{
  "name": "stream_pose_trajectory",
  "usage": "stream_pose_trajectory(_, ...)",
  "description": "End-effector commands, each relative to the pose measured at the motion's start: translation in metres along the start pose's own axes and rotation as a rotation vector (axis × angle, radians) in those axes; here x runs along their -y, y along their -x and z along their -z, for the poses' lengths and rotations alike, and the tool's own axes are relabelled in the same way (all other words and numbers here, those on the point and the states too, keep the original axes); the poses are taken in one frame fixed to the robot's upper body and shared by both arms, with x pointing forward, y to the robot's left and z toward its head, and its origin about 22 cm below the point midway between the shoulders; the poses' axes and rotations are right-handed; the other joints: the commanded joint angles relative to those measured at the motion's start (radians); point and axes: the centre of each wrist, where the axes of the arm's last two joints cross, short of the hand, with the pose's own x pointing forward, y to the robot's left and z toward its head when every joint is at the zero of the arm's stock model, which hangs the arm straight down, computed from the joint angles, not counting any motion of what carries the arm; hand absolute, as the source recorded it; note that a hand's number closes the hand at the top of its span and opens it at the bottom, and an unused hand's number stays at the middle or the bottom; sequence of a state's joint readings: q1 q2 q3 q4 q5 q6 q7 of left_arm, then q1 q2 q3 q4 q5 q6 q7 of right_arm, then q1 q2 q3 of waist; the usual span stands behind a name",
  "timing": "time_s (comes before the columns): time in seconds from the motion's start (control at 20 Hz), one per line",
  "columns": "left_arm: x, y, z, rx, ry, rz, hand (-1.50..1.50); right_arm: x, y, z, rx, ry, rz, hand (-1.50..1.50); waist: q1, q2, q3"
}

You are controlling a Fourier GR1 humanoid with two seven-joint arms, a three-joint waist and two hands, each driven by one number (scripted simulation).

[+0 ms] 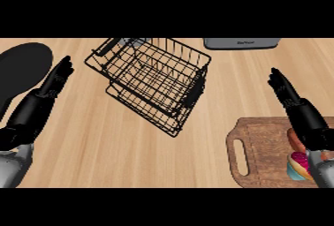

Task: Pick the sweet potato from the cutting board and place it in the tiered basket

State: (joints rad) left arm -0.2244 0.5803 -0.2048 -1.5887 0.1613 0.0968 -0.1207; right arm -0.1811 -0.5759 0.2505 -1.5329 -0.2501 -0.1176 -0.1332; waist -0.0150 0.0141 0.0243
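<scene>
A brown wooden cutting board [261,145] with a handle slot lies at the lower right. The reddish sweet potato [294,140] rests on its right part, mostly hidden behind my right hand [301,112], which hovers over it with straight fingers pointing away from me. The black wire tiered basket [151,79] stands at the top middle, well left of the board. My left hand [40,101] rests open at the left, fingers up, holding nothing.
A colourful striped object [299,167] sits on the board's lower right beside my right forearm. A black pan [20,68] lies at the upper left next to my left hand. A grey appliance [240,43] stands at the top edge.
</scene>
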Motion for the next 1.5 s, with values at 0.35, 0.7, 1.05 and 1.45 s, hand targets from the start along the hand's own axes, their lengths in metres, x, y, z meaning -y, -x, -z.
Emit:
stream_pose_trajectory(0.35, 0.065, 0.087, -0.087, -0.569, -0.231, -0.218, 0.0, 0.172, -0.001, -0.032, -0.156, 0.541, -0.077, -1.5, -0.012, 0.005, -0.026)
stream_pose_trajectory(0.7, 0.108, 0.092, -0.107, -0.596, -0.244, -0.241, 0.0, 0.224, 0.019, -0.081, -0.02, 0.509, 0.223, -1.5, 0.011, -0.014, -0.023)
stream_pose_trajectory(1.05, 0.101, 0.087, -0.095, -0.617, -0.268, -0.237, 0.0, 0.248, -0.029, -0.09, -0.347, 0.096, -0.049, -1.5, 0.003, -0.016, -0.026)
stream_pose_trajectory(1.45, 0.106, 0.088, -0.101, -0.618, -0.259, -0.236, 0.0, 0.227, -0.089, -0.064, -0.461, -0.152, -0.518, -1.5, -0.006, -0.02, -0.027)
